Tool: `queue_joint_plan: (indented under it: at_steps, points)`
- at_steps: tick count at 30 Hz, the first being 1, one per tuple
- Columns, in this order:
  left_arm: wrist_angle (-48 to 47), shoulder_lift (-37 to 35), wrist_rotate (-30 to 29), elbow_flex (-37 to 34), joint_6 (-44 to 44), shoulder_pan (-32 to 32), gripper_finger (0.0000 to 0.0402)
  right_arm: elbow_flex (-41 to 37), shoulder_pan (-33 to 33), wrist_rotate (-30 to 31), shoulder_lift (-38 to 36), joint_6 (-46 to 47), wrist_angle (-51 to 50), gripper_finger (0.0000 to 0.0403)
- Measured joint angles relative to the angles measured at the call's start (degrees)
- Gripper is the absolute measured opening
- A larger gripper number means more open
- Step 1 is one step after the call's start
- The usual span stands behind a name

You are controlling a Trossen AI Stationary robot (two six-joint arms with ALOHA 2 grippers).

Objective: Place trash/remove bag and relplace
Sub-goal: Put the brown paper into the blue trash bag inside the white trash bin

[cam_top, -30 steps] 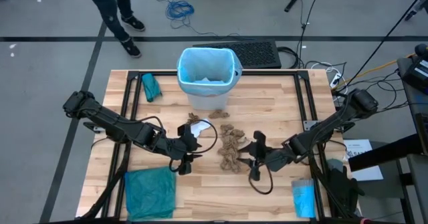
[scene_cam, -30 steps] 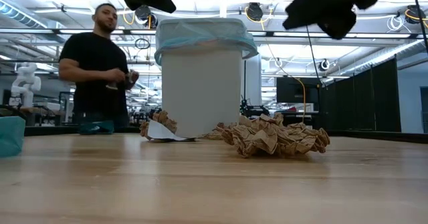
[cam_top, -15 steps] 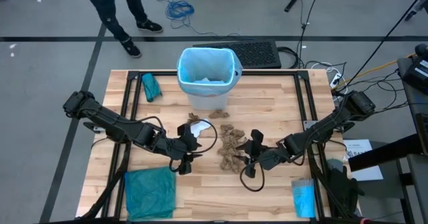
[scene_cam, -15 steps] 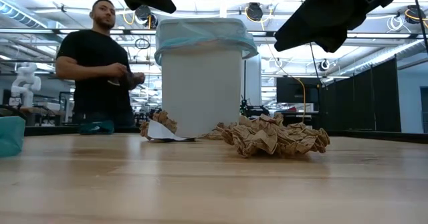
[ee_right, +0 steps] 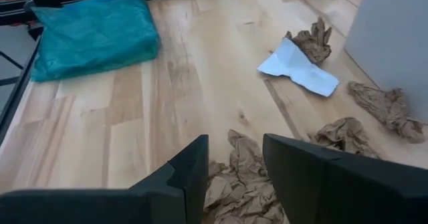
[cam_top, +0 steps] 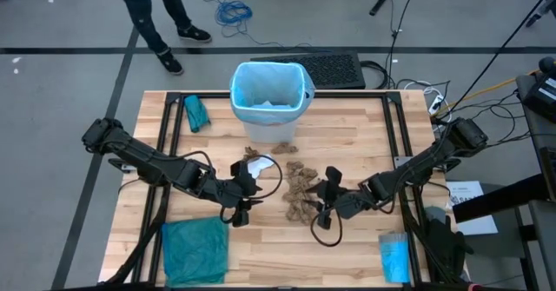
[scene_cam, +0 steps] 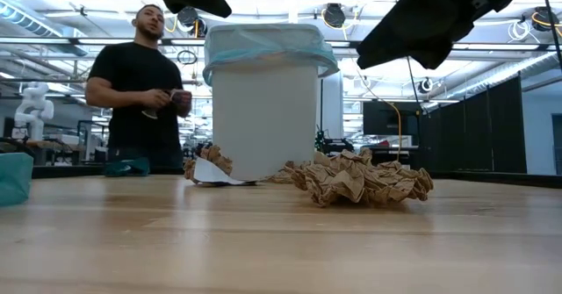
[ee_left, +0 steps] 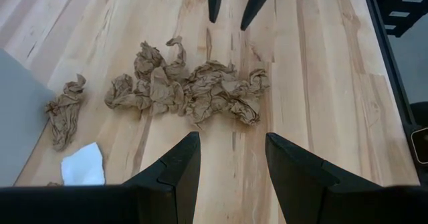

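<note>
The bin (cam_top: 269,91) stands at the table's far middle, lined with the light sky-blue bag (cam_top: 252,76); it also shows in the low view (scene_cam: 263,101). Crumpled brown paper scraps (cam_top: 300,193) lie in a pile at mid-table, with more (cam_top: 282,146) near the bin. The red-and-white tube is out of view. My left gripper (cam_top: 252,189) hangs open left of the pile, which shows ahead of it in its wrist view (ee_left: 194,90). My right gripper (cam_top: 321,195) hangs open at the pile's right edge, its fingers (ee_right: 194,167) above the scraps (ee_right: 234,184).
A teal-green bag (cam_top: 195,249) lies at the near left and a smaller teal bundle (cam_top: 195,113) at the far left. A bright-blue pack (cam_top: 393,258) lies near right. A white paper piece (ee_right: 297,60) lies by the bin. A person (scene_cam: 140,92) stands beyond the table.
My right gripper has moved a little toward the table's left, closer to the pile of brown scraps, staying open and above the table. The scraps have kept still. The person behind the table has shifted.
</note>
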Motion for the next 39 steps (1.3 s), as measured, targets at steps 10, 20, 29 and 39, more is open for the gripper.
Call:
queue_joint_plan:
  at_steps: [10, 20, 29, 39]
  points:
    - [0.0, 0.0, 0.0, 0.0, 0.0, 0.0, 0.0164, 0.0, 0.0, 0.0, 0.0, 0.0, -0.1, 0.0134]
    - [0.0, 0.0, 0.0, 0.0, 0.0, 0.0, 0.0164, 0.0, -1.6, 0.0, 0.0, 8.6, -12.6, 0.0134]
    - [0.0, 0.0, 0.0, 0.0, 0.0, 0.0, 0.0164, -5.5, -2.7, 1.6, 0.0, 11.7, -9.6, 0.0134]
    - [0.0, 0.0, -0.2, 0.0, 0.0, 0.0, 0.0164, -13.8, -7.1, -1.9, 0.0, 14.4, 2.6, 0.0134]
